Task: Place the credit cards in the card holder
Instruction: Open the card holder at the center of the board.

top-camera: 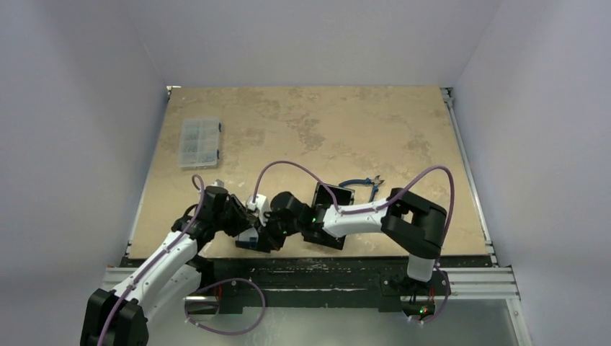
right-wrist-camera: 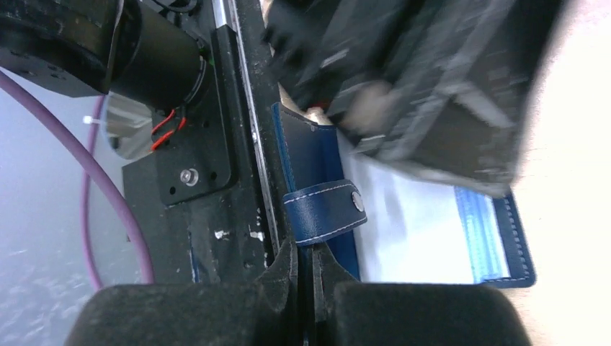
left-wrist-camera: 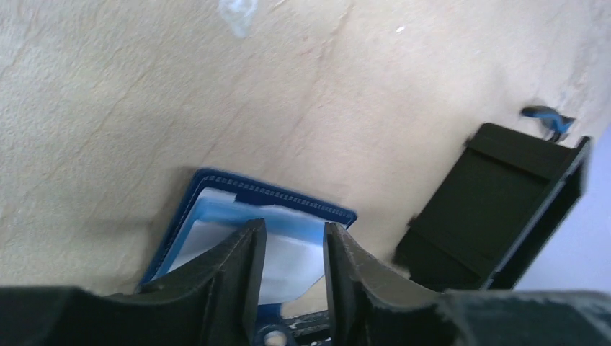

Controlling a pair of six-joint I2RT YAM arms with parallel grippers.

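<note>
Card-seating step. I am clamping right tool (right-wrist-camera: 305, 249) on card holder (right-wrist-camera: 324, 213) flap; left tool (left-wrist-camera: 293, 234), prongs apart, hovering over white card (right-wrist-camera: 414, 231). Next, I judge: pressing card deeper while bracing.

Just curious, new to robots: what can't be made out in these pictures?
Left wrist view: the left gripper covers the card holder's pale inside; cards can't be told from lining.
Right wrist view: beyond the right gripper, the left gripper is blurred; what it holds is unclear.
Top view: both grippers hide the card holder; the clear box's contents are too small.
</note>
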